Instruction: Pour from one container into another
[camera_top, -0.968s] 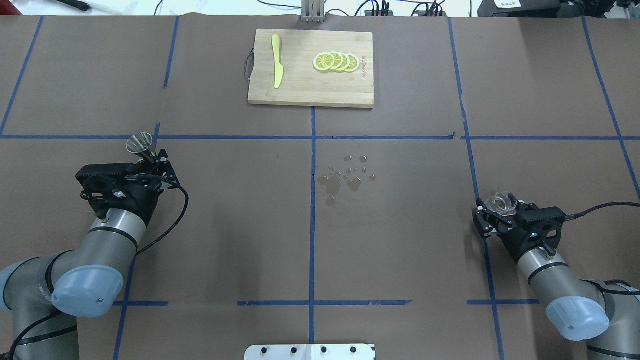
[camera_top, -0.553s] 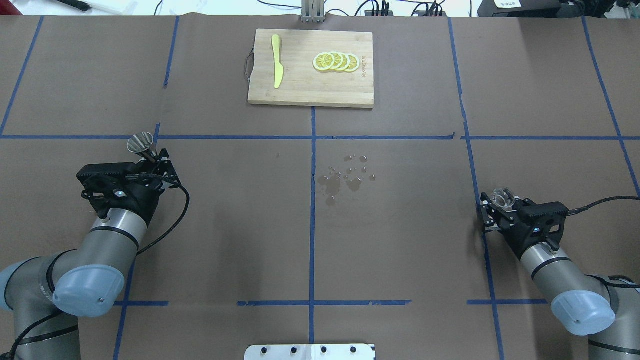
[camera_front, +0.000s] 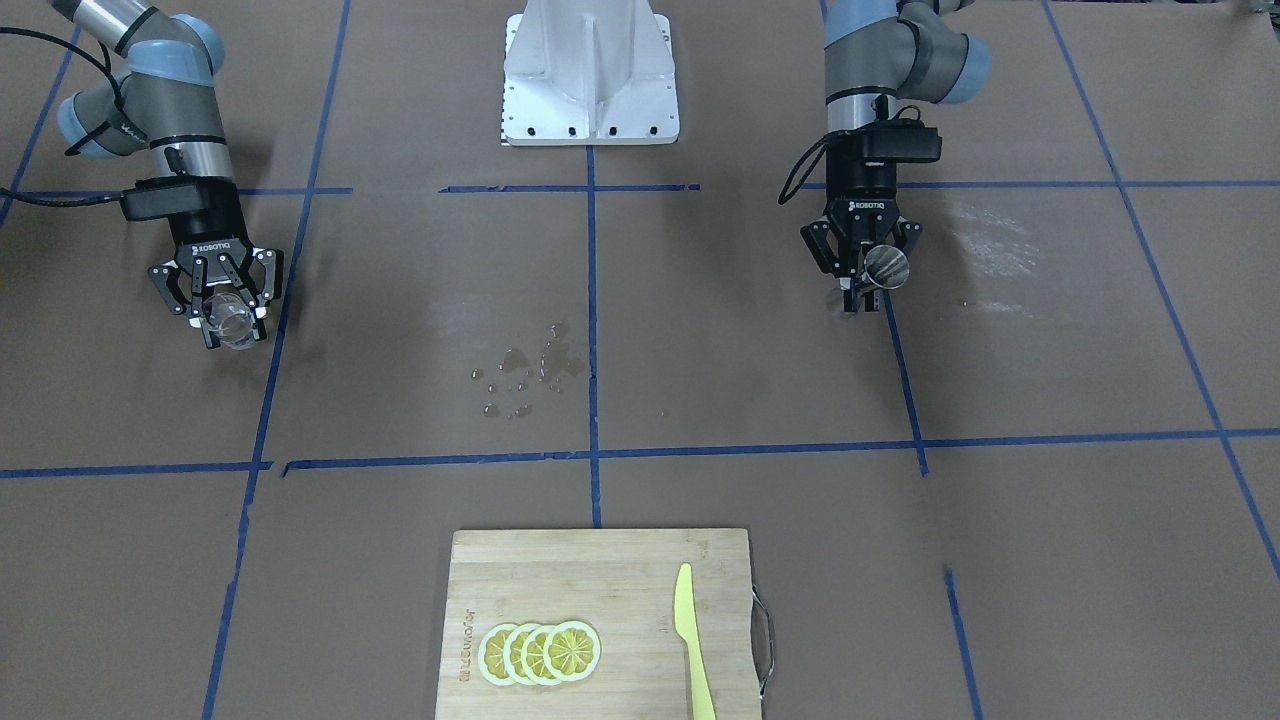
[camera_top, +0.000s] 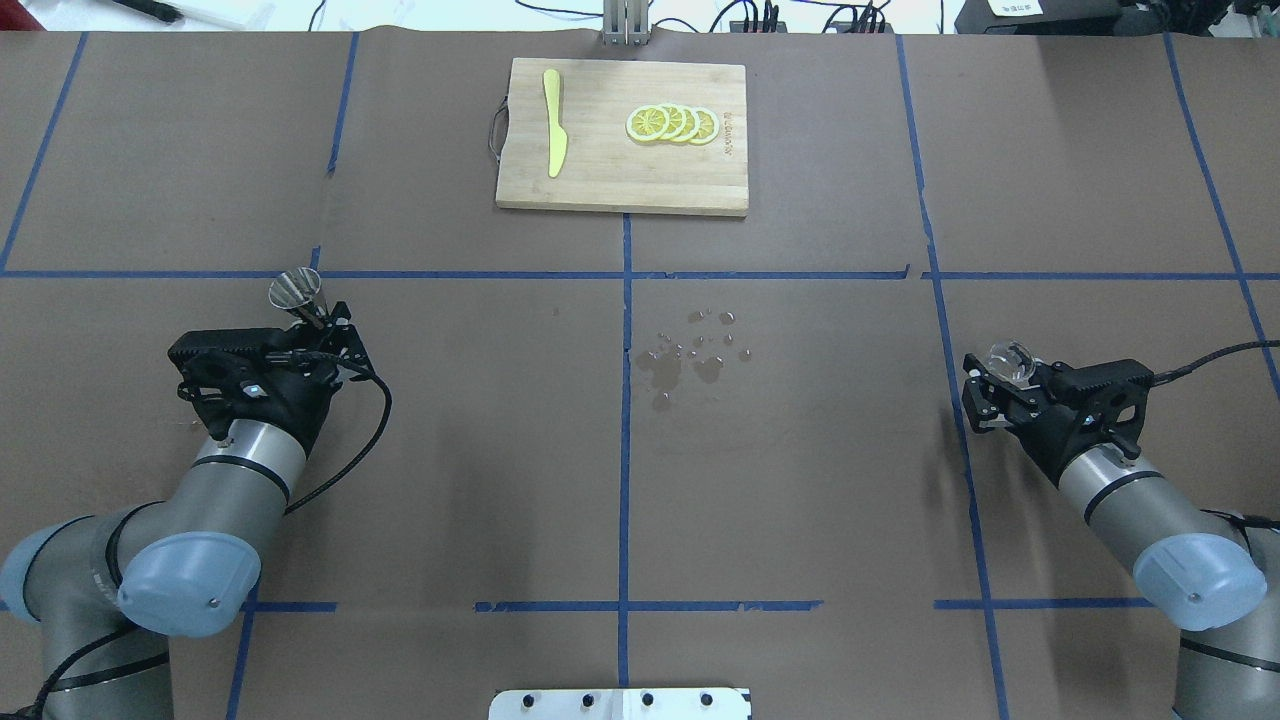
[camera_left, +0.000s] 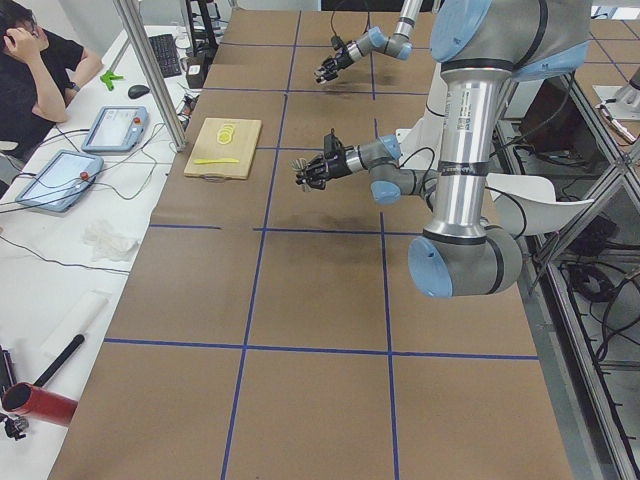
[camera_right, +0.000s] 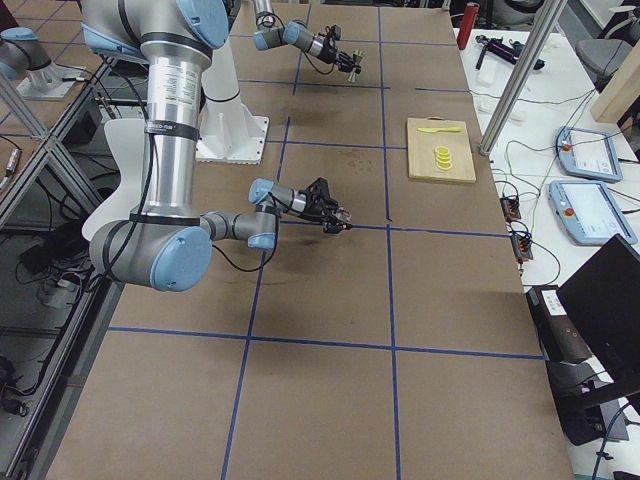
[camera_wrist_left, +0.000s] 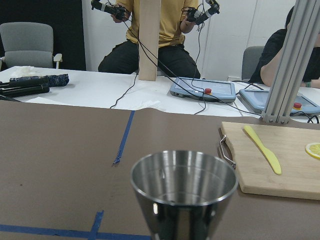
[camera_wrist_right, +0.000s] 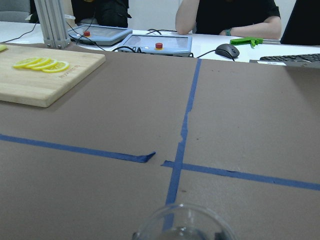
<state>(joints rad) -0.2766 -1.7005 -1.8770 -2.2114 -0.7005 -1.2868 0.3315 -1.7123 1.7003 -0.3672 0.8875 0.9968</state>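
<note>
My left gripper (camera_top: 318, 318) is shut on the narrow waist of the grey steel jigger (camera_top: 296, 290), held roughly upright over the table's left side. From the front, this gripper (camera_front: 865, 287) and the jigger (camera_front: 886, 267) sit at the right. The jigger's open cup (camera_wrist_left: 182, 192) fills the lower left wrist view. My right gripper (camera_top: 1003, 373) is shut on the small clear glass (camera_top: 1011, 357) at the table's right. The glass (camera_front: 235, 322) sits between the fingers (camera_front: 208, 300) in the front view. Only its rim (camera_wrist_right: 182, 225) shows in the right wrist view.
Water drops (camera_top: 690, 350) are spilled on the brown paper near the table's middle. A wooden cutting board (camera_top: 620, 180) at the far side carries a yellow knife (camera_top: 553, 120) and lemon slices (camera_top: 672, 123). Operators sit beyond the far edge.
The right gripper with the glass has moved towards the far side and slightly right. The left gripper with the jigger has shifted a little to the right.
</note>
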